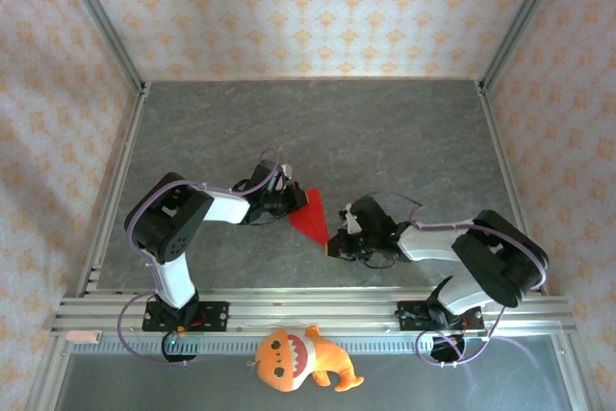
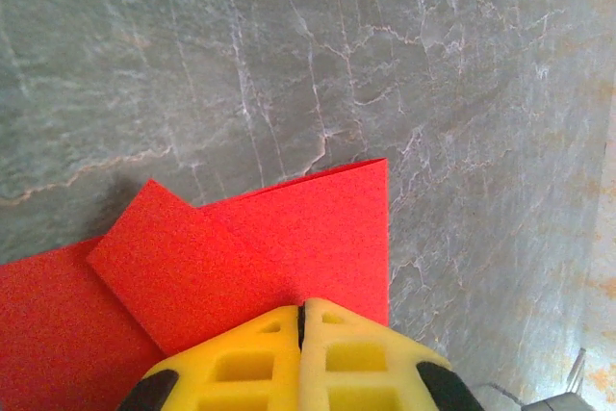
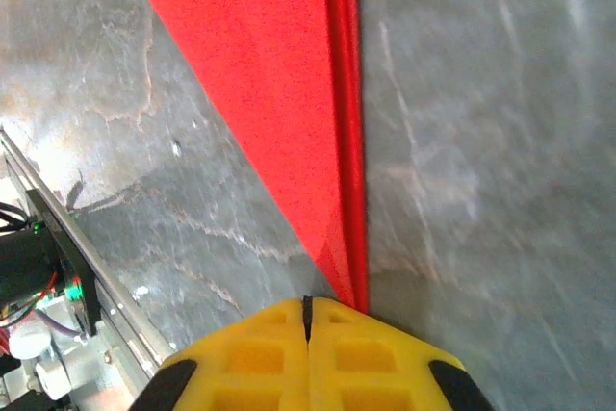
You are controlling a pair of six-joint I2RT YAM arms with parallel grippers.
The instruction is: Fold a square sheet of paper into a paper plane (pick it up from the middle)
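mid-fold: the red paper (image 1: 310, 216) lay as a creased wedge at desk (image 1: 404, 132) centre. my left claw (image 2: 301, 307) was pressed together on its wide far end, my right claw (image 3: 308, 303) likewise at its near tip. next, i judged, the wings needed creasing

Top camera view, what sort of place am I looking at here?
Probably a robot test cell in a lab: a grey stone-patterned table edged with aluminium rails, patterned screen walls on three sides, and a left arm and right arm bolted at its near edge.
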